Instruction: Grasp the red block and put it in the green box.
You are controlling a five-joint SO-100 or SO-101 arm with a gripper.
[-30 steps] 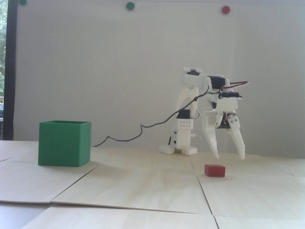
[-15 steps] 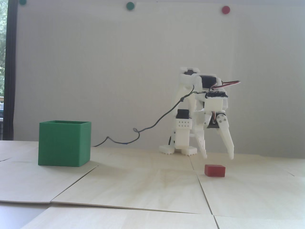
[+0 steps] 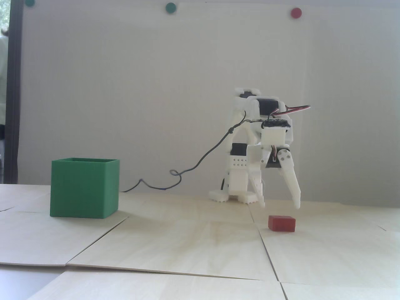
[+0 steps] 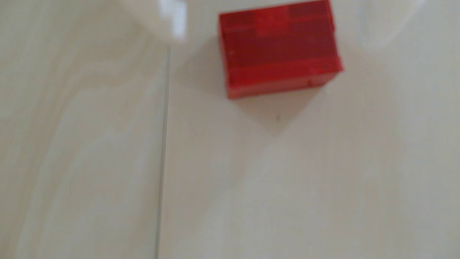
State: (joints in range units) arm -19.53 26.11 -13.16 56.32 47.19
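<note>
The red block [image 3: 281, 223] lies on the pale wooden table at the right of the fixed view. My white gripper [image 3: 280, 206] hangs open just above it, one fingertip to each side, not touching it. In the wrist view the block [image 4: 278, 49] fills the top centre, with my blurred fingertips [image 4: 174, 20] at its left and right near the top edge; the gripper [image 4: 276, 22] is open and empty. The green box [image 3: 84, 187] stands upright, open at the top, at the left of the fixed view, far from the block.
The arm's white base [image 3: 232, 187] stands at the back centre, with a dark cable [image 3: 187, 168] trailing left behind the box. Seams [image 3: 265, 250] run between the table's wooden panels. Round green and red dots [image 3: 296, 12] are on the white wall.
</note>
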